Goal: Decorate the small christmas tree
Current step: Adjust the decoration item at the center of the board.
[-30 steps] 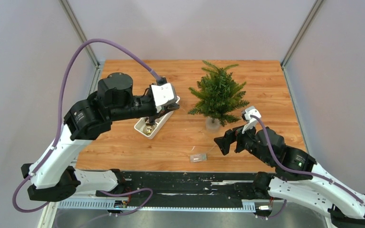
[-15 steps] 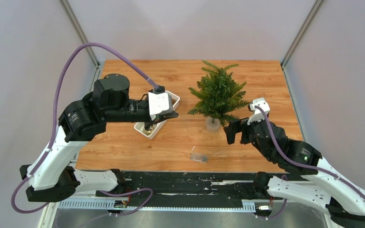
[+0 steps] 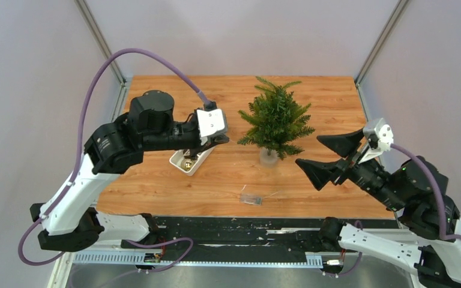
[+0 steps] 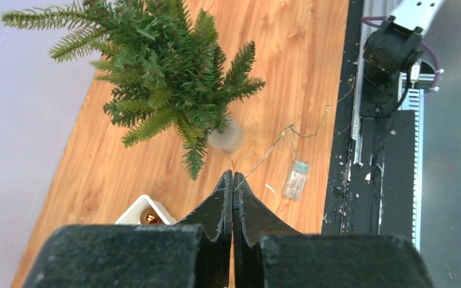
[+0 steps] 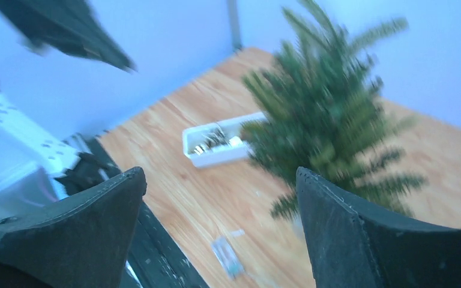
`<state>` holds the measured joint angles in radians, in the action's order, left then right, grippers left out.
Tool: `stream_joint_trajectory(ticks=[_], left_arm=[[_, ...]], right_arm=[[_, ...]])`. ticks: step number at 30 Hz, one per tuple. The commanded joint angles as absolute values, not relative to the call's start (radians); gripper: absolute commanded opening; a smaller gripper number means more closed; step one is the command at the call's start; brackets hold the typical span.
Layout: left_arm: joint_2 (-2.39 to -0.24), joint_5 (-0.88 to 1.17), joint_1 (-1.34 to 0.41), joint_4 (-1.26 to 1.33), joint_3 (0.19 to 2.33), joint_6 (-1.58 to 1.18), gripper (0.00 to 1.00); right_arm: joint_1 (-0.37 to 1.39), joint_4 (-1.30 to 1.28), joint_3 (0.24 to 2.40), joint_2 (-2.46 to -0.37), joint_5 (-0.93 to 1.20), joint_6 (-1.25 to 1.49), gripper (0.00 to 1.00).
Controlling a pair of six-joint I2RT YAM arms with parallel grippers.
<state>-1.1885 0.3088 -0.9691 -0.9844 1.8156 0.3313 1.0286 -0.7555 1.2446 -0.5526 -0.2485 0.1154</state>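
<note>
The small christmas tree (image 3: 274, 120) stands upright toward the far side of the wooden table (image 3: 336, 96), a little right of the middle, with its thin trunk in a clear round base (image 3: 268, 157). Its green needle branches spread to all sides. I see no ornament and no light on them, so I judge that the decorating is at its very beginning.

In front of the tree, near the table's near edge, lies a small clear battery box (image 3: 251, 199). A thin wire (image 4: 270, 150) runs from it up to the left gripper's tips. Left of the tree is a white tray (image 3: 177, 161) with a golden ball (image 3: 187, 163) in it.

The left gripper (image 4: 232, 180) hangs over the tray with its jaws pressed together. The wire seems to be pinched between its tips.

The right gripper (image 3: 308, 150) hovers just right of the tree with its jaws spread wide and nothing between them.

The step in hand seems to be drawing out the light wire. If the ball is wanted later, the left jaws must first open and go down into the tray. For now, the fine wire needs a steady pinch and a slow lift to the branches, so that the light tree does not tip.
</note>
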Motion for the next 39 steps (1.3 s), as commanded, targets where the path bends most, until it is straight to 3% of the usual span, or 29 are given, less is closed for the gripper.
stream_joint_trajectory(ticks=[1, 9, 12, 16, 23, 27, 29, 31, 32, 34, 39], left_arm=[[-1.246, 0.236, -0.977, -0.941, 1.874, 0.264, 0.0], [-1.279, 0.229, -0.978, -0.942, 1.906, 0.245, 0.0], [-1.284, 0.235, -0.977, -0.942, 1.902, 0.244, 0.0], [-1.285, 0.25, -0.977, -0.945, 1.902, 0.246, 0.0], [-1.273, 0.251, -0.977, -0.949, 1.894, 0.26, 0.0], [-1.269, 0.288, -0.977, -0.954, 1.886, 0.269, 0.0], [-1.268, 0.329, -0.979, -0.958, 1.875, 0.279, 0.06], [-1.266, 0.373, -0.978, -0.958, 1.858, 0.282, 0.24], [-1.265, 0.405, -0.979, -0.957, 1.847, 0.283, 0.4], [-1.264, 0.447, -0.978, -0.952, 1.834, 0.277, 0.55], [-1.266, 0.472, -0.977, -0.927, 1.799, 0.272, 0.68]], right_arm=[[1.029, -0.601, 1.337, -0.721, 0.072, 0.006, 0.96], [1.03, -0.427, 1.393, -0.955, 0.202, -0.054, 0.97], [1.029, -0.405, 1.394, -1.002, 0.202, -0.049, 0.93], [1.029, -0.388, 1.374, -1.019, 0.169, -0.055, 0.64], [1.029, -0.384, 1.365, -1.008, 0.145, -0.05, 0.02], [1.028, -0.408, 1.377, -0.998, 0.105, -0.048, 0.0], [1.029, -0.426, 1.387, -0.991, 0.088, -0.049, 0.0], [1.029, -0.443, 1.397, -0.986, 0.086, -0.053, 0.0], [1.029, -0.451, 1.403, -0.984, 0.086, -0.055, 0.0], [1.028, -0.47, 1.422, -0.978, 0.089, -0.059, 0.0], [1.028, -0.508, 1.475, -0.974, 0.102, -0.071, 0.0]])
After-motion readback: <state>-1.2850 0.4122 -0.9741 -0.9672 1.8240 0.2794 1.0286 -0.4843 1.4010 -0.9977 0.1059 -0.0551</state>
